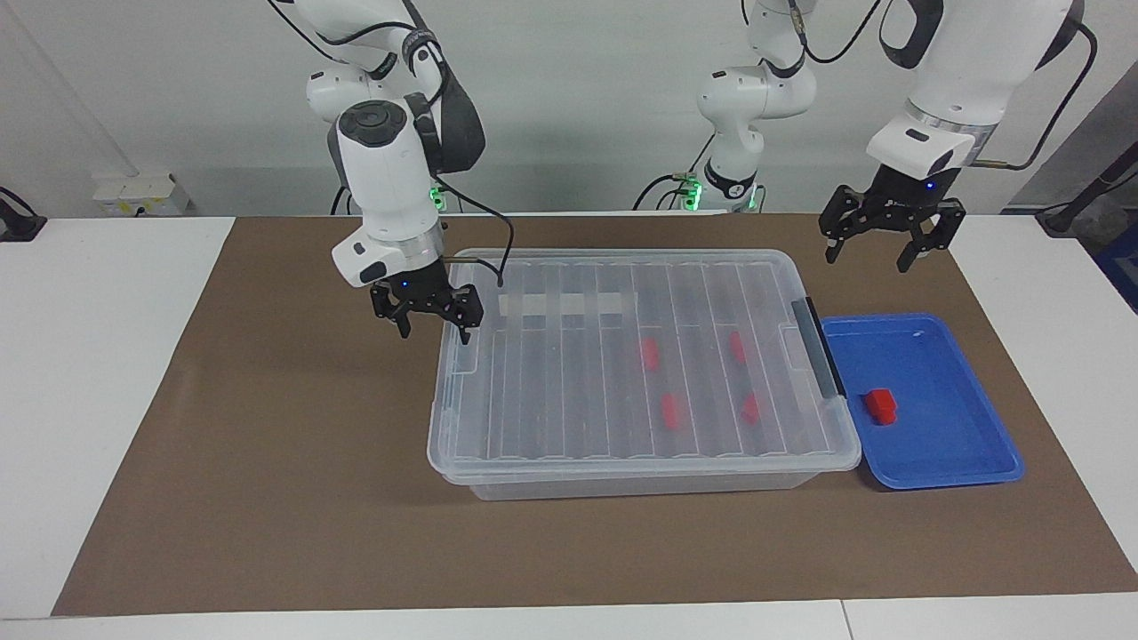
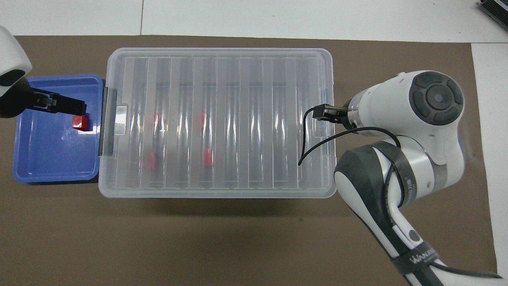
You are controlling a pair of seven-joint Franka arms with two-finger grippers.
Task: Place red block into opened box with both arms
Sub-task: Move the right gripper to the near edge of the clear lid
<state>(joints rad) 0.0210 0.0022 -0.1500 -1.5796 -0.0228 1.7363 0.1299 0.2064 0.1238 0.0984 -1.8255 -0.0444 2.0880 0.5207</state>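
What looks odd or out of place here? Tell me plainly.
Nothing is spilled, askew or damaged. One thing is off for the task: the box still has its lid on. The red block lies loose in the blue tray beside it.
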